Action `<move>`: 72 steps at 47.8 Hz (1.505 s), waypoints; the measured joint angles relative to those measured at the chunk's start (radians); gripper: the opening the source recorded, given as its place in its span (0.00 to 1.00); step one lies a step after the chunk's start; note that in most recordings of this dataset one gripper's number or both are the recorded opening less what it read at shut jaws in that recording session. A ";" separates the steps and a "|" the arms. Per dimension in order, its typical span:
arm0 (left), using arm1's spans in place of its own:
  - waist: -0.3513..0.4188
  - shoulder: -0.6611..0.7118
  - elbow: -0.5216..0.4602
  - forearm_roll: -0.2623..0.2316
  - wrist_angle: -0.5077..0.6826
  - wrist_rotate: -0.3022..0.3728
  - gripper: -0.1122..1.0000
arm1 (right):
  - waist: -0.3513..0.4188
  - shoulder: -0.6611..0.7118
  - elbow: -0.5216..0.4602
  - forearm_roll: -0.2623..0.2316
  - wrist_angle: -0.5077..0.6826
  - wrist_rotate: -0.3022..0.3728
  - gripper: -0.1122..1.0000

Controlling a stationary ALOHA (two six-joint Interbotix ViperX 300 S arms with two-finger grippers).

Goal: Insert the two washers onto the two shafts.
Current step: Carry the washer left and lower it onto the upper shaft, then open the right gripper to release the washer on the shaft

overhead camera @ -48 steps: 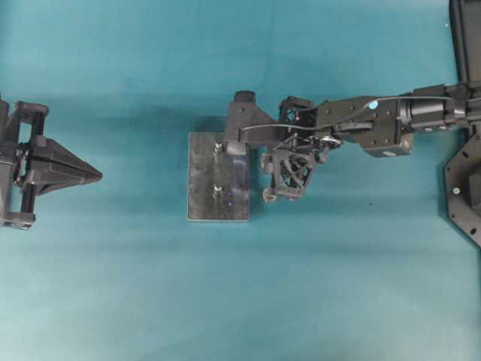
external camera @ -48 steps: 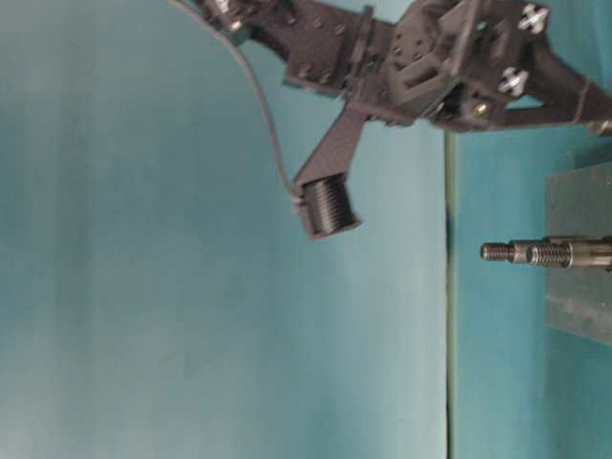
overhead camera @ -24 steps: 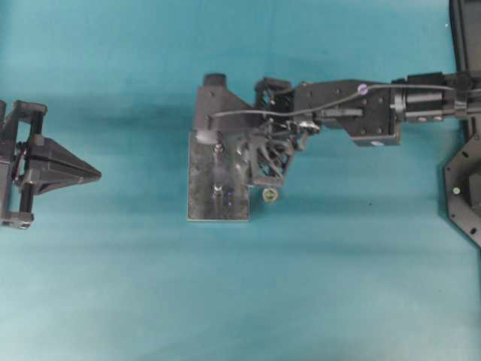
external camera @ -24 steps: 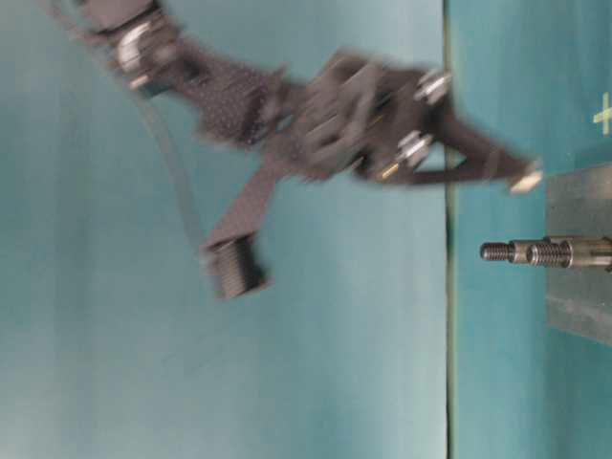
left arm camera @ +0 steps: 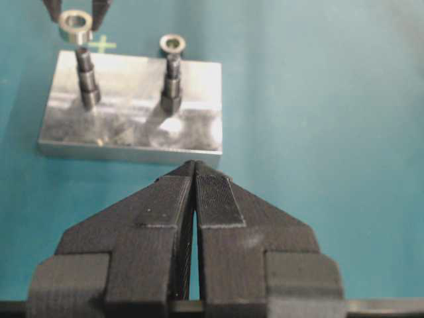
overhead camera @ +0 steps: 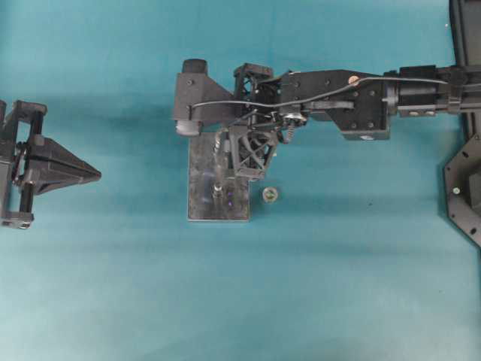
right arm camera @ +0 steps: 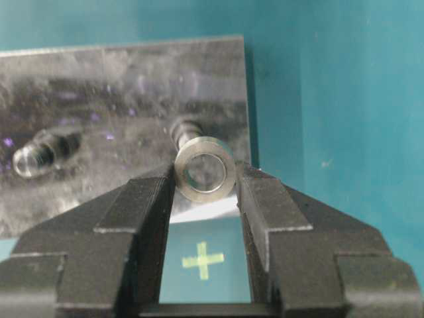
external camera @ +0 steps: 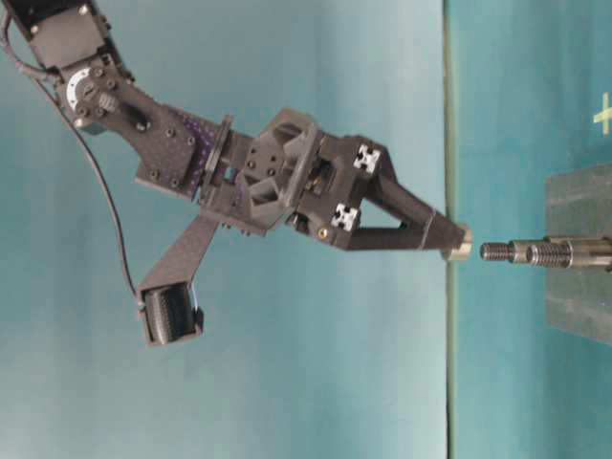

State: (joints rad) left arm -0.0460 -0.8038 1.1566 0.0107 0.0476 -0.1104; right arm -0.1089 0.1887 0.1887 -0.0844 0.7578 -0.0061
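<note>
My right gripper (right arm camera: 205,173) is shut on a small metal washer (right arm camera: 205,168), held on edge between its fingertips. The washer hangs just off the threaded tip of one shaft (external camera: 494,251), roughly in line with it; in the table-level view the washer (external camera: 457,243) and the tip are a small gap apart. Two shafts (left arm camera: 86,78) (left arm camera: 171,73) stand on the steel plate (overhead camera: 200,197). In the left wrist view the washer (left arm camera: 75,24) sits right above the left shaft. My left gripper (overhead camera: 94,173) is shut and empty, well away at the left edge.
A second washer (overhead camera: 270,194) lies on the teal table just right of the plate. A yellow cross mark (right arm camera: 202,260) is on the table beside the plate. The right arm (overhead camera: 353,101) stretches in from the right.
My right gripper has moved left from beside the plate to over it and risen, bringing the washer in line with the shaft tip. The left gripper has not moved.
</note>
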 measured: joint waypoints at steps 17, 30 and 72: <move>0.000 0.002 0.003 0.000 0.000 0.000 0.10 | 0.009 0.012 0.000 -0.002 -0.008 -0.002 0.41; 0.000 0.000 0.002 0.000 0.000 0.000 0.10 | 0.009 0.031 0.000 0.000 -0.025 -0.002 0.41; 0.000 -0.006 0.009 0.000 0.000 -0.002 0.10 | 0.003 0.054 -0.017 -0.002 -0.037 -0.002 0.93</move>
State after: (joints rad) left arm -0.0460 -0.8099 1.1658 0.0107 0.0476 -0.1120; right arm -0.1058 0.2424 0.1718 -0.0859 0.7210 -0.0077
